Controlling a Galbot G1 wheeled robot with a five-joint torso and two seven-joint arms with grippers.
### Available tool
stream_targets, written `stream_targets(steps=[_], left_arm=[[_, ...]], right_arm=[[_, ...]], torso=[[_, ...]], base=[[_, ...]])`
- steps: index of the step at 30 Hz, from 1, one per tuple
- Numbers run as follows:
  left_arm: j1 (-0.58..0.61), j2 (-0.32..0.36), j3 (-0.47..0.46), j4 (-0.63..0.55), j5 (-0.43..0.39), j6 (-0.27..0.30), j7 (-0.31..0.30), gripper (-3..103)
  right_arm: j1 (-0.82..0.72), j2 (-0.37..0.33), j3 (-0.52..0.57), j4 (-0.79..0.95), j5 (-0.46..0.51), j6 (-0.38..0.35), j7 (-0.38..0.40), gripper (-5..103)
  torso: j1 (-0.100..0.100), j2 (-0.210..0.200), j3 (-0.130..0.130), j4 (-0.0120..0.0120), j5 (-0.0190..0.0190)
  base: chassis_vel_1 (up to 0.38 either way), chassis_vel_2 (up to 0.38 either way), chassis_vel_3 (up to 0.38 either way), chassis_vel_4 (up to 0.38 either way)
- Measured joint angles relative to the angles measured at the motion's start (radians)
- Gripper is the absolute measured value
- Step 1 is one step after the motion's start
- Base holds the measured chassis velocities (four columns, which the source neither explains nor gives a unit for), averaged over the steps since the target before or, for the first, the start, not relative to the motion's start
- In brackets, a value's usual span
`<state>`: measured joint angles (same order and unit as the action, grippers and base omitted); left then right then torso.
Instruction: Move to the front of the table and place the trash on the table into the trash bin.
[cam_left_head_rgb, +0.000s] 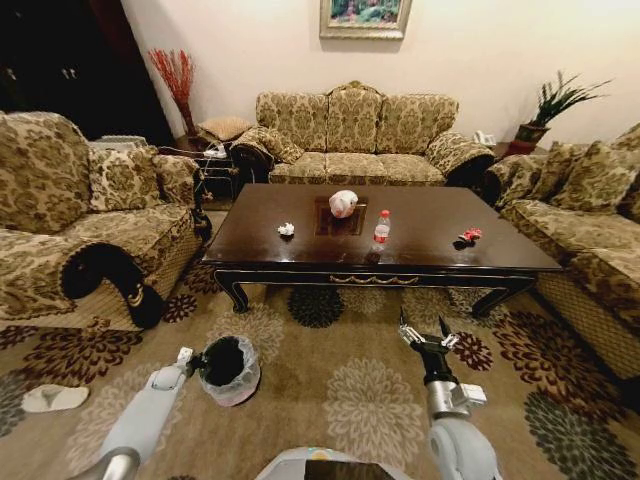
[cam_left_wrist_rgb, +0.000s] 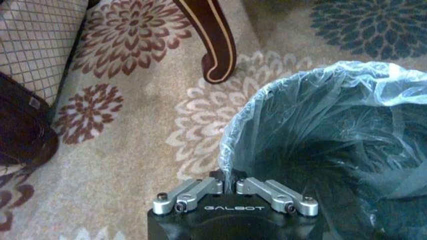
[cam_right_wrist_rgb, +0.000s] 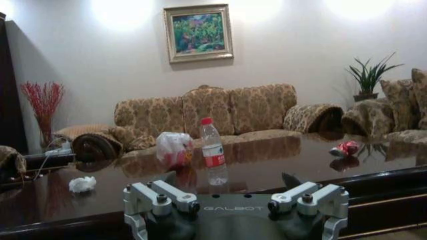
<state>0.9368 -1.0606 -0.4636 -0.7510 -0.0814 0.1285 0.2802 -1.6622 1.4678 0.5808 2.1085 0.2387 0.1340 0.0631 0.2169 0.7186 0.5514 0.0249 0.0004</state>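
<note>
The left gripper (cam_left_wrist_rgb: 231, 186) is closed on the rim of the round black trash bin (cam_left_head_rgb: 229, 368) with its translucent liner. The right gripper (cam_left_head_rgb: 424, 331) hangs open and empty before the front edge of the glossy dark brown wooden table (cam_left_head_rgb: 420, 252), which carries a clear red-capped bottle (cam_left_head_rgb: 381, 229).

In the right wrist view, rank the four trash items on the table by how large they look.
Largest to smallest:
1. Pinkish-white lump
2. Red-capped bottle, taller but slimmer, so close to the lump
3. Paper wad and red wrapper look alike; the wrapper lies farther away, so unranked.

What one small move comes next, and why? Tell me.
Probably lift the trash bin and carry it to the left: the left gripper holds its rim. The right gripper, open, hangs short of the table's near edge, facing the bottle.
</note>
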Motion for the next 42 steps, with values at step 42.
stream_targets(steps=[42], left_arm=[[0.777,-0.16,-0.715,-1.269,-0.487,0.087,-0.181,3]], right_arm=[[0.112,-0.06,-0.011,0.035,0.103,-0.016,-0.05,100]], torso=[[0.0,0.0,0.0,-0.0002,-0.0001]], base=[[0.0,0.0,0.0,0.0]])
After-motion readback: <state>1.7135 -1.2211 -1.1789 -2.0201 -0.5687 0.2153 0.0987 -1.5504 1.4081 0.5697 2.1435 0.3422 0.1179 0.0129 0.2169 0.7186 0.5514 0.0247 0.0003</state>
